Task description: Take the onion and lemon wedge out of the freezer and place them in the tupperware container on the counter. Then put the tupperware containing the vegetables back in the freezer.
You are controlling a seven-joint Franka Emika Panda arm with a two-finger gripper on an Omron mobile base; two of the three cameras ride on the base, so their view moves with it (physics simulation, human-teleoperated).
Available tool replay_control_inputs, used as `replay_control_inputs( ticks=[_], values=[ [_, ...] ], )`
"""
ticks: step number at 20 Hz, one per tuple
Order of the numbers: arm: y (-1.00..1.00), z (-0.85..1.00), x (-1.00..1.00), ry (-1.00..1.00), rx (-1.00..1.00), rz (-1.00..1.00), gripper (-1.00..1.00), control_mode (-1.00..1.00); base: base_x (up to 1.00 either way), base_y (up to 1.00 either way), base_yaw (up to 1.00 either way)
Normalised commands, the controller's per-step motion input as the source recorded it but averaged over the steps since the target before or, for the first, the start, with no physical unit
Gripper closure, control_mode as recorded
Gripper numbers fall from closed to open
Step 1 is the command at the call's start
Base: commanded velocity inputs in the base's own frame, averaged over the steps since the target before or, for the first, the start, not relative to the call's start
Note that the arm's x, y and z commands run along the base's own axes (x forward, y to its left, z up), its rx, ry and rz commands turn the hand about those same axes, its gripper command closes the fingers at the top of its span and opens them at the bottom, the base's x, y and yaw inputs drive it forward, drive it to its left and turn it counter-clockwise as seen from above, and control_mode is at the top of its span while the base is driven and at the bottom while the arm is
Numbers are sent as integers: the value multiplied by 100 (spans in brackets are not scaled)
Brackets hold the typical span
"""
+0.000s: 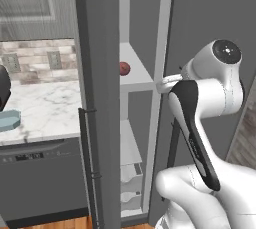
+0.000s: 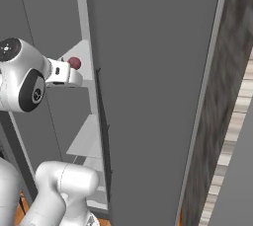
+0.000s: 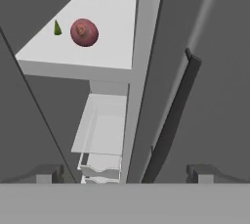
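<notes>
The freezer (image 1: 97,98) stands with its narrow door open. On its white upper shelf (image 3: 97,56) lies the onion (image 3: 84,32), a small dark red ball, also visible as the onion (image 1: 124,68) and the onion (image 2: 74,62). Just left of it in the hand view stands the lemon wedge (image 3: 57,28), tiny and yellow-green. My gripper (image 3: 126,174) is open and empty, in front of the shelf's edge and short of both. The pale teal tupperware container (image 1: 9,120) sits on the white marble counter (image 1: 45,108) far to the left.
White drawers (image 3: 100,135) sit below the shelf. The closed neighbouring door's long dark handle (image 3: 171,120) runs close on the right of the hand view. A dark appliance (image 1: 2,93) stands behind the container. A dishwasher front (image 1: 40,183) is under the counter.
</notes>
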Motion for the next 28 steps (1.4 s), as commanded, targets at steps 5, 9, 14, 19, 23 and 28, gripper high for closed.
replay_control_inputs(
  ticks=[5, 9, 14, 19, 23, 28],
  values=[
    [5, -12, 10, 6, 0, 6, -100, -100, 0, 0, 0],
    [4, -3, 19, 3, 0, 18, -100, -100, 0, 0, 0],
    [13, 0, 9, 0, 0, 16, -100, -100, 0, 0, 0],
    [37, 0, 16, 0, -1, 4, -100, -100, 0, 0, 0],
    [31, -6, 29, 0, -4, -3, -100, -100, 0, 0, 0],
    [2, 0, 41, 0, 2, 0, -100, -100, 0, 0, 0]
  ],
)
